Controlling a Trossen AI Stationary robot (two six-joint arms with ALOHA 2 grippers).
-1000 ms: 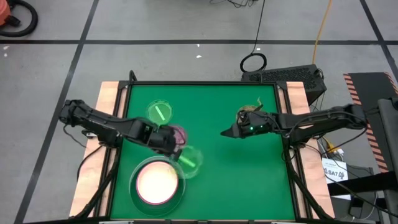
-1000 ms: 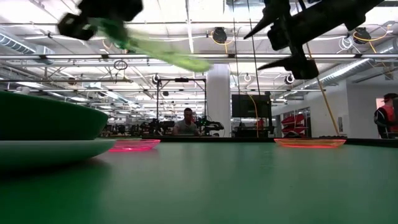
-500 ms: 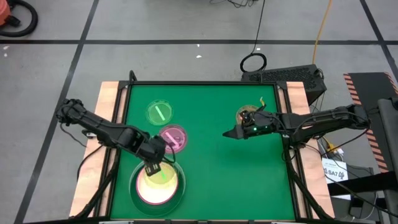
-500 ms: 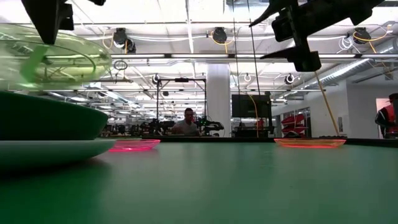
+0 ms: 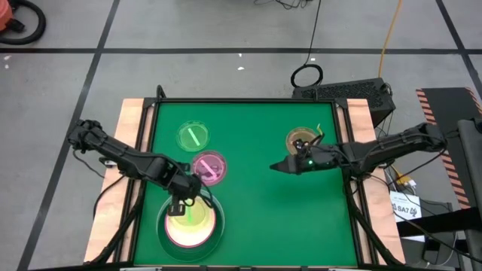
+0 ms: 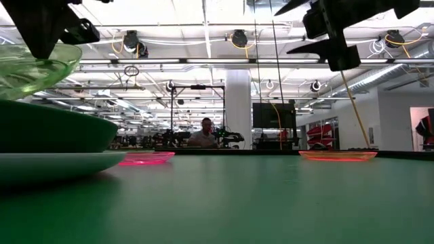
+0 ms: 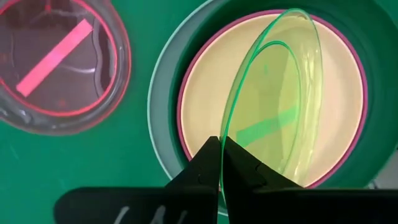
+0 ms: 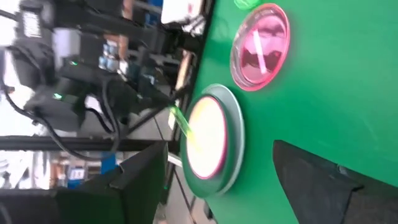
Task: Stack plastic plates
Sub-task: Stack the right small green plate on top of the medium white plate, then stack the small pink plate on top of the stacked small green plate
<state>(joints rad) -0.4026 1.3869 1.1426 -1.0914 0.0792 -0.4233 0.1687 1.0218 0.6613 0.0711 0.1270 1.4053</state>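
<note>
**plate_nerd:** So which step is this? A small translucent green plastic plate (image 7: 273, 106) is pinched by its rim in the left gripper (image 7: 221, 163), jaws clamped tight on it, and it's held tilted right over the stack (image 5: 215, 239) of big plates near the table's front-left (cream-white on top, pink and dark green rims under it).

**arm_watcher:** Placing step, I'd say. Next the plate probably needs to be levelled, lowered onto the cream one and let go. The left arm is stretched in from the left edge, wrist bent down over the stack.

**plate_nerd:** And the right gripper (image 5: 280, 165)?

**arm_watcher:** Held spread wide, empty, hovering mid-table beside a small orange-tinted plate (image 5: 295, 138). A purple-pink one (image 5: 211, 168) and another green one (image 5: 193, 136) are not stacked yet.
</note>
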